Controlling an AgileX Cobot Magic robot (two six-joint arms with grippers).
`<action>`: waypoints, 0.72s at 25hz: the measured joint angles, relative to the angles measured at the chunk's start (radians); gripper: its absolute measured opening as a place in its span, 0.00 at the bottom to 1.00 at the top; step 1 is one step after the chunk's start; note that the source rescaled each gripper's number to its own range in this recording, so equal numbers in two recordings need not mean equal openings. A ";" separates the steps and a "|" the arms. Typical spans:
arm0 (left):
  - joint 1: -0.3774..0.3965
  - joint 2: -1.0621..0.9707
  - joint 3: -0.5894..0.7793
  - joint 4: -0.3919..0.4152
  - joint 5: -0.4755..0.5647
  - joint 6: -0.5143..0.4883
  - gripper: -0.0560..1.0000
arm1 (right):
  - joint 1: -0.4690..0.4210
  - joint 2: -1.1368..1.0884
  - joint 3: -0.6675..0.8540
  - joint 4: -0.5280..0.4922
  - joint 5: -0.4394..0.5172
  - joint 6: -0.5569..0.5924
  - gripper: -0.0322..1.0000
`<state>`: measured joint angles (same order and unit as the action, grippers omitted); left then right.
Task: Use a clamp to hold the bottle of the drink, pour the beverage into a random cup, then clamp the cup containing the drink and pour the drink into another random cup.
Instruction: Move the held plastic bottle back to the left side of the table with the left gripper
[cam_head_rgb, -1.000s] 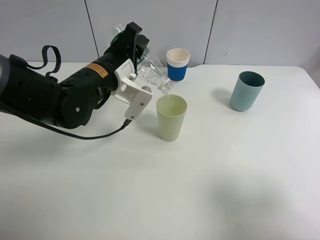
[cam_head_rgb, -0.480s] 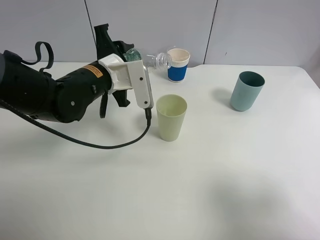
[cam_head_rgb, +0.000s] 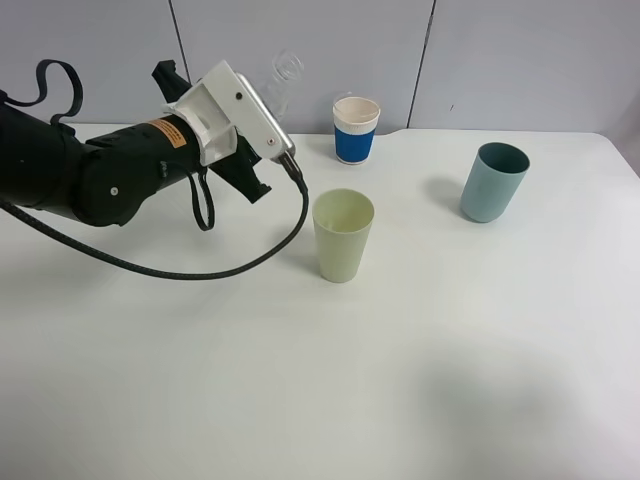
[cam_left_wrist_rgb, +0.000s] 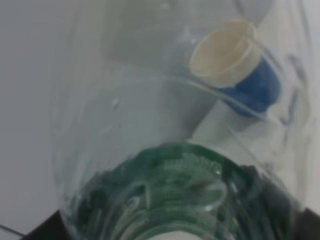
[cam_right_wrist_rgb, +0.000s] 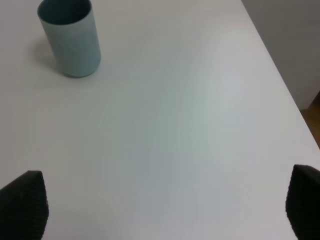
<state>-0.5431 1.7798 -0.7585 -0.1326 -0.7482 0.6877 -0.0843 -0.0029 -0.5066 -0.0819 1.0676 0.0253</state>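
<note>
One clear plastic bottle (cam_head_rgb: 284, 72) and three cups are in view: a pale green cup (cam_head_rgb: 343, 235) near the middle of the white tabletop (cam_head_rgb: 400, 380), a blue-and-white paper cup (cam_head_rgb: 356, 129) behind it by the wall, and a teal cup (cam_head_rgb: 493, 181) well apart on the right.

The left tool (cam_left_wrist_rgb: 177, 227) pinches the bottle around its lower body. Its dark fingers (cam_left_wrist_rgb: 305, 222) show at either side of the greenish base in the left wrist view. From the high camera, most of the bottle is hidden behind the white camera mount (cam_head_rgb: 225, 105) on the black left arm (cam_head_rgb: 90, 175). Only the neck rises clear, tilted and pointing up toward the wall. The bottle is held in the air, left of the paper cup and behind and to the left of the green cup, touching neither.

All three cups stand upright. The green cup's inside looks pale, and whether it holds liquid cannot be told. The teal cup's inside is dark. How much drink is in the bottle cannot be judged.

The right tool (cam_right_wrist_rgb: 162, 207) hangs over bare tabletop with its fingers spread wide, the teal cup ahead of it and apart.
</note>
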 joint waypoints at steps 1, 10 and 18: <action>0.018 0.000 0.000 0.050 0.002 -0.099 0.13 | 0.000 0.000 0.000 0.000 0.000 0.000 1.00; 0.175 -0.002 0.000 0.396 0.010 -0.602 0.13 | 0.000 0.000 0.000 0.000 0.000 0.000 1.00; 0.308 -0.002 0.074 0.468 -0.149 -0.695 0.13 | 0.000 0.000 0.000 0.000 0.000 0.000 1.00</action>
<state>-0.2352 1.7774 -0.6847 0.3350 -0.8975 -0.0070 -0.0843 -0.0029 -0.5066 -0.0819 1.0676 0.0253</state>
